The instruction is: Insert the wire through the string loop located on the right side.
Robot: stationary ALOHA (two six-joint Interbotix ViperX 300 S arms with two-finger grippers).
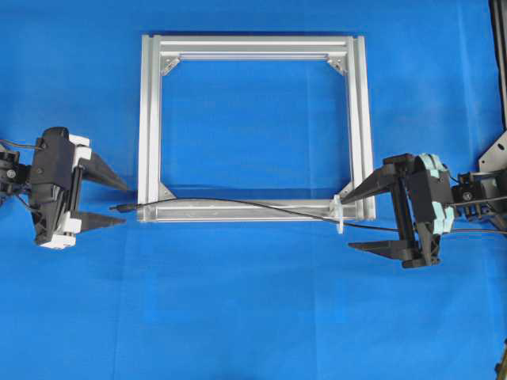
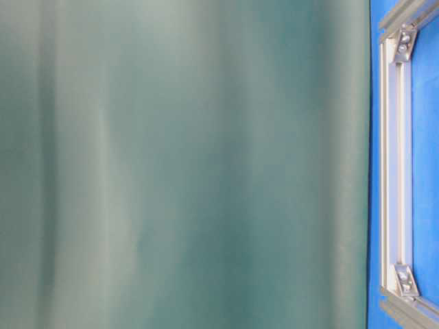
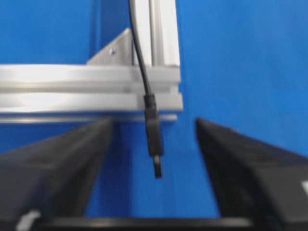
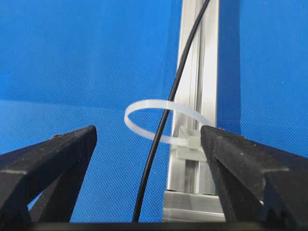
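Black fingers (image 4: 53, 163) of the right pincer (image 1: 360, 218) stand spread, holding nothing; the string loop (image 4: 161, 124) sits between them with the wire (image 4: 166, 120) threaded through. Left pincer (image 1: 120, 204) is spread too, the wire's plug tip (image 3: 154, 139) lying free between its fingers, just off the frame (image 1: 253, 210).

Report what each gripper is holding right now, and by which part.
Nothing is held. The left gripper stands open with the wire plug lying free between its fingers; the right gripper is open either side of the string loop.
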